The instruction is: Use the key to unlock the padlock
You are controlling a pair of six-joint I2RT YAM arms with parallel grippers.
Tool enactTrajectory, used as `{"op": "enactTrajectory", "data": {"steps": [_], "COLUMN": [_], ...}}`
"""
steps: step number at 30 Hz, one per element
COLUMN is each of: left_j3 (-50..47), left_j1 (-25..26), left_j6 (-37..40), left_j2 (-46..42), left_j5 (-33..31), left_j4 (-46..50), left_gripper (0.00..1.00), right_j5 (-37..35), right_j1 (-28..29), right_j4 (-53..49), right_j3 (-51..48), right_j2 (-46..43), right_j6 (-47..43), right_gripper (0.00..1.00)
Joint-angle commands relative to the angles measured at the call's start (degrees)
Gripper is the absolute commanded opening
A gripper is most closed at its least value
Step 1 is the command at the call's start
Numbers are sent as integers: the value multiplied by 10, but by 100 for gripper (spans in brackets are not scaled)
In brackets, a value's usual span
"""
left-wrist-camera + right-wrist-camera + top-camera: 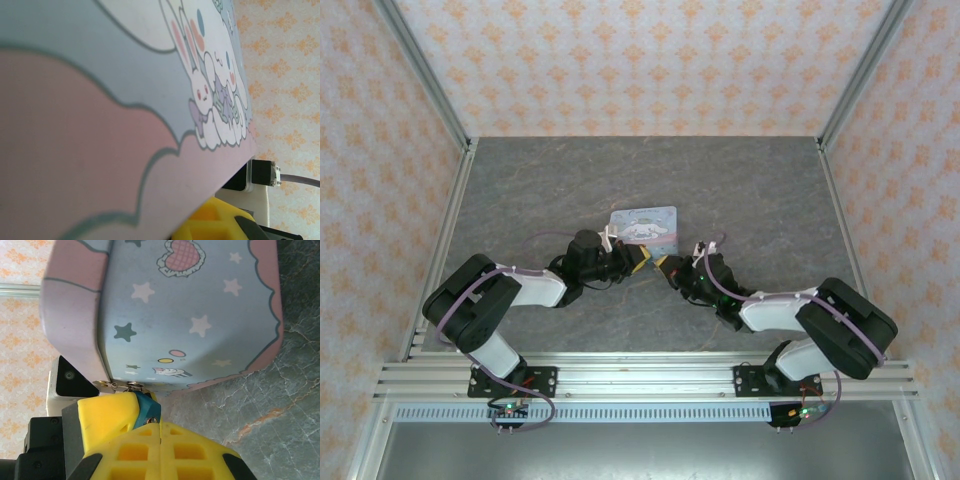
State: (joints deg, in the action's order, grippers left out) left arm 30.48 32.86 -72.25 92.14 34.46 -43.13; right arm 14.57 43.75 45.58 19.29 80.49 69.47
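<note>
Two arms, the left arm (510, 290) and the right arm (790, 310), meet just on the near side of the one tin (642, 224). One blue padlock (146, 407) sits at the tin's near edge, touching its clasp (131, 385). The left jaws pinch the padlock. The right jaws are pressed together on what looks like the one key (154, 420), its tip touching the padlock. Beyond and beside the tin, open bench (570, 180) runs to the walls (640, 60).

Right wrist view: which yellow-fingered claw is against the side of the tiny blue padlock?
The left claw, its finger hugging the tiny blue padlock; the right claw, shut, meets it tip-on from below.
</note>
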Motion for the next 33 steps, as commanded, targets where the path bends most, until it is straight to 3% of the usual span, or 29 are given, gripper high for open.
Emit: {"op": "enactTrajectory", "data": {"steps": [1, 33], "left_j3": [-4, -8], "left_j1": [-4, -4], "left_j6": [-8, -20], "left_j2": [-22, -20], "left_j5": [-8, -37], "left_j4": [-23, 10], "left_gripper": [0, 0], "right_j5": [-6, -5], "right_j1": [4, 5], "right_j4": [28, -12], "right_j3": [16, 10], "right_j2": [8, 0], "right_j6": [7, 1], "right_gripper": [0, 0]}}
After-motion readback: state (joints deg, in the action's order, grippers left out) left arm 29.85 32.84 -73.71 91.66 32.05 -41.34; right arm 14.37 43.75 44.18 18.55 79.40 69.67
